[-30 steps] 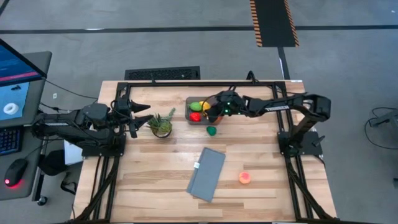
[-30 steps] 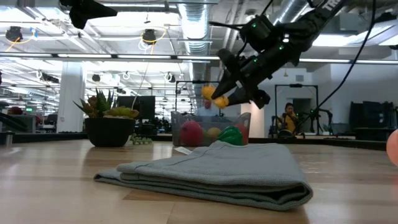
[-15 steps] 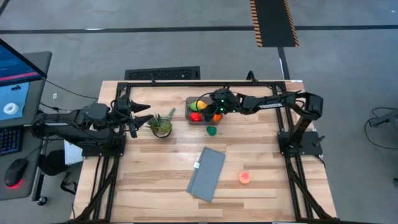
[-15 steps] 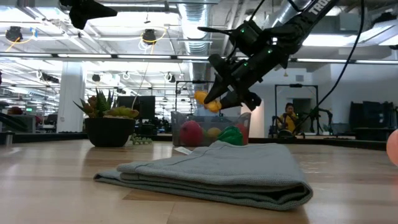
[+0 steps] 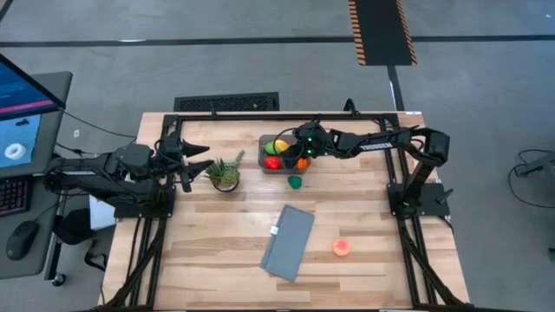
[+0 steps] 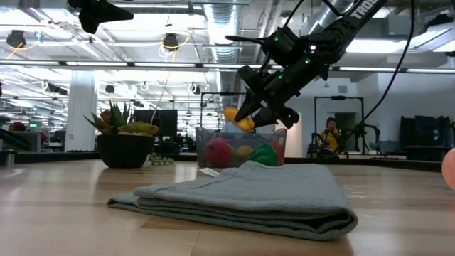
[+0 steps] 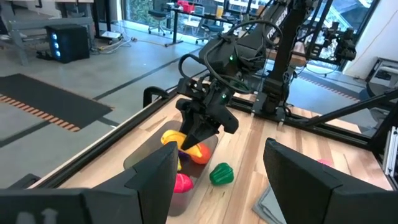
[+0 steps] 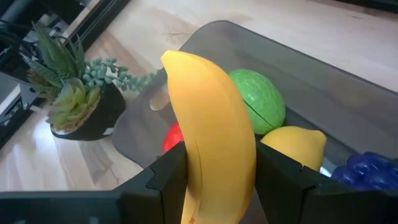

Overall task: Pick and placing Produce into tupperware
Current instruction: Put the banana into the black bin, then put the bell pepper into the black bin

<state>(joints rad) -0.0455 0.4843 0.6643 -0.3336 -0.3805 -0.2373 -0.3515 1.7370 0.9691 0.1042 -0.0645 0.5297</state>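
Nearby, potted plant (image 5: 225,174) flanks tupperware (image 5: 269,140); cloth (image 5: 289,241) lower.

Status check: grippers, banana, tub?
Right gripper shut on banana, above tupperware. Left gripper open, parked by plant. Nothing in the way.

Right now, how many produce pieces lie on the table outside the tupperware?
2: a dark green piece beside the tupperware, a pink-orange piece near the grey cloth. The banana is in the right hand, not counted.
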